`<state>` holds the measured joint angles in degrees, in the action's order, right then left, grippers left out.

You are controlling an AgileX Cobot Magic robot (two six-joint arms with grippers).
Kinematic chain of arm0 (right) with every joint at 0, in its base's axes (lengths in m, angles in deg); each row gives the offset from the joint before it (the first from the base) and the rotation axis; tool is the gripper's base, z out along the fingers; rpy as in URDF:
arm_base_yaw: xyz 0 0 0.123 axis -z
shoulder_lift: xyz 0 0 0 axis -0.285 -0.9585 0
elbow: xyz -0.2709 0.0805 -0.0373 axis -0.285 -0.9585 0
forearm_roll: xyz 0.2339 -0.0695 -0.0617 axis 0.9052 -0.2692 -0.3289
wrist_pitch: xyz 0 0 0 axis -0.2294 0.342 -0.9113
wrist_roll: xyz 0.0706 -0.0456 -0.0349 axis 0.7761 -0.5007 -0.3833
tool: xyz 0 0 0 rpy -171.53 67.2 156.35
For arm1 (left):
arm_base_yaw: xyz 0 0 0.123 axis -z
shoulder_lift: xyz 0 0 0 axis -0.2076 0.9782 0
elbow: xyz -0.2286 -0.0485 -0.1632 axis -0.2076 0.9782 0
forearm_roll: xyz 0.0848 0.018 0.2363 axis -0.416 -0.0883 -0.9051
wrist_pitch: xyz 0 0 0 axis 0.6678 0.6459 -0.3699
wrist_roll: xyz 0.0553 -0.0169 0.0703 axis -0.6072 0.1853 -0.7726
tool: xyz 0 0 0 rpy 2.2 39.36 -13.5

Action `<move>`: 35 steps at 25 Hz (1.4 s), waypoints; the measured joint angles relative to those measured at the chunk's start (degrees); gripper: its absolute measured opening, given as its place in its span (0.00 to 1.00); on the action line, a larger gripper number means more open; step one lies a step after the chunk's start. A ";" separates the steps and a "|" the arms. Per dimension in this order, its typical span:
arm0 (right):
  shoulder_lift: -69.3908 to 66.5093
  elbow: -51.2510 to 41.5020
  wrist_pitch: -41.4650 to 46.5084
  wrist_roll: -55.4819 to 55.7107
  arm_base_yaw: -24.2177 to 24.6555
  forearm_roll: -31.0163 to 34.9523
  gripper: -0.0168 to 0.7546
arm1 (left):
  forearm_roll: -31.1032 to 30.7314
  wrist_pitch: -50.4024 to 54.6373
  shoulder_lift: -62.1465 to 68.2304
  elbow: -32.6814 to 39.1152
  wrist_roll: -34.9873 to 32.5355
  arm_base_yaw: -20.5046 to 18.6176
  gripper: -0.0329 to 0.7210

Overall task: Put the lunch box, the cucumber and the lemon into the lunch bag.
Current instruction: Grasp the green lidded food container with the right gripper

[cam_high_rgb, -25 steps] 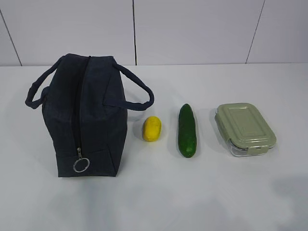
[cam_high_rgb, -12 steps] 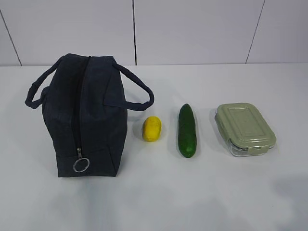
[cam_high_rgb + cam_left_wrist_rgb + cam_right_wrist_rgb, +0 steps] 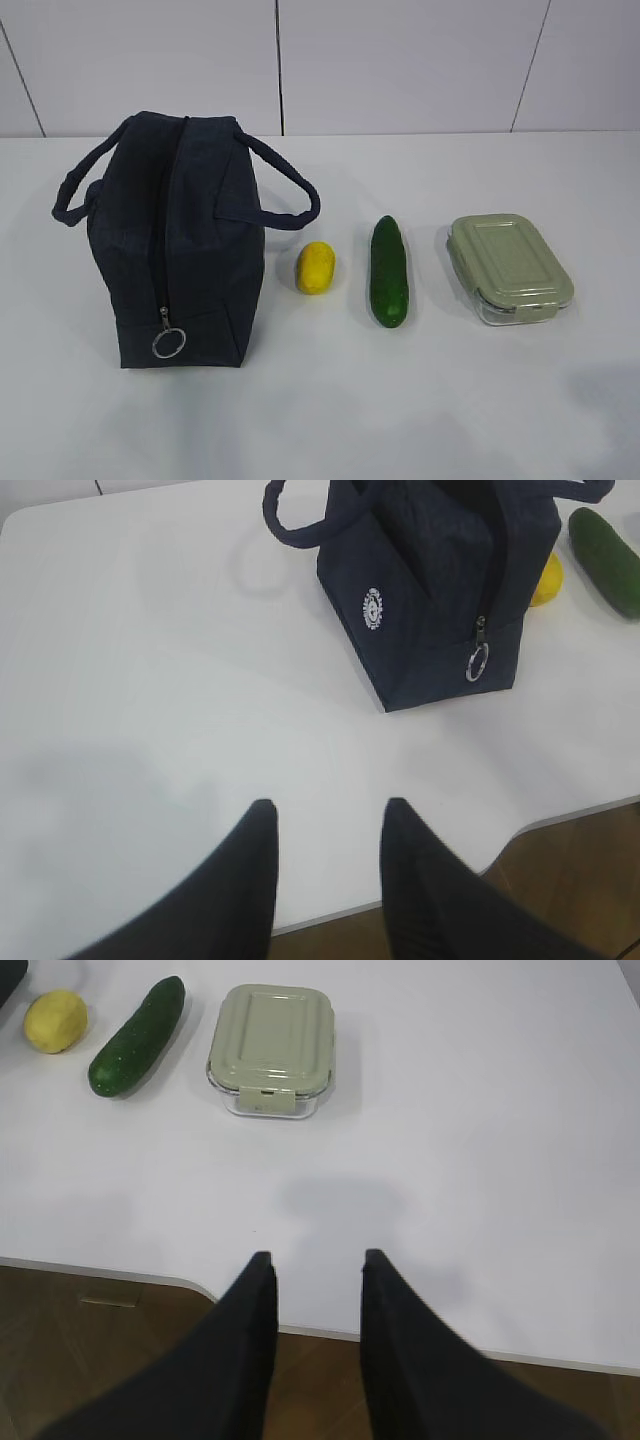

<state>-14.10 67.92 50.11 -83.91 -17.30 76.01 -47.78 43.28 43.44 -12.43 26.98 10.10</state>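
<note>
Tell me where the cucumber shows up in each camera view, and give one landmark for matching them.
Exterior view: the cucumber lies right of centre, pointing away from the camera.
Left wrist view: only part of it shows, at the top right corner.
Right wrist view: it lies slanted at the top left, left of the lunch box.
Shared landmark: the lemon, beside the cucumber in all three views.

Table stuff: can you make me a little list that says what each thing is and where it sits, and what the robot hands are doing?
lunch bag: far left, upright, zipped shut
lemon: on the table, right of the bag
cucumber: between lemon and box
lunch box: far right, green lid on
left gripper: open, holding nothing, near the table's front edge
right gripper: open, holding nothing, near the front edge
packed so far: nothing
</note>
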 joint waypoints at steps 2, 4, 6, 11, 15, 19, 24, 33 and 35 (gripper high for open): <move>0.00 0.00 0.00 0.00 0.00 0.00 0.31 | 0.00 0.00 0.00 0.00 0.00 0.00 0.36; 0.00 0.00 0.00 0.00 0.00 0.00 0.31 | 0.00 0.00 0.00 0.00 0.00 0.00 0.36; 0.00 0.00 0.00 0.00 0.00 0.00 0.31 | 0.00 0.00 0.00 0.00 0.00 0.00 0.36; 0.00 0.00 0.00 0.00 0.00 1.13 0.31 | 0.00 0.00 0.00 0.00 0.00 0.00 0.36; 0.00 0.00 0.02 0.00 0.00 5.93 0.31 | 0.00 0.00 0.00 0.00 0.00 0.00 0.36; -2.36 0.00 -0.83 0.00 0.00 15.18 0.31 | 0.00 0.00 0.00 0.00 0.00 0.00 0.36; -12.91 0.10 -5.29 -4.07 0.00 30.92 0.31 | 0.00 0.00 0.00 0.00 0.02 0.00 0.36; -39.33 0.10 -7.47 -27.91 0.00 61.48 0.31 | 0.00 0.00 0.00 0.11 0.02 0.93 0.36; -46.09 0.10 -6.35 -34.25 0.00 66.45 0.31 | 0.00 0.00 0.00 0.22 0.02 1.03 0.36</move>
<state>-60.19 68.02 43.76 -118.16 -17.30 142.46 -47.78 43.28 43.44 -12.21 27.00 11.13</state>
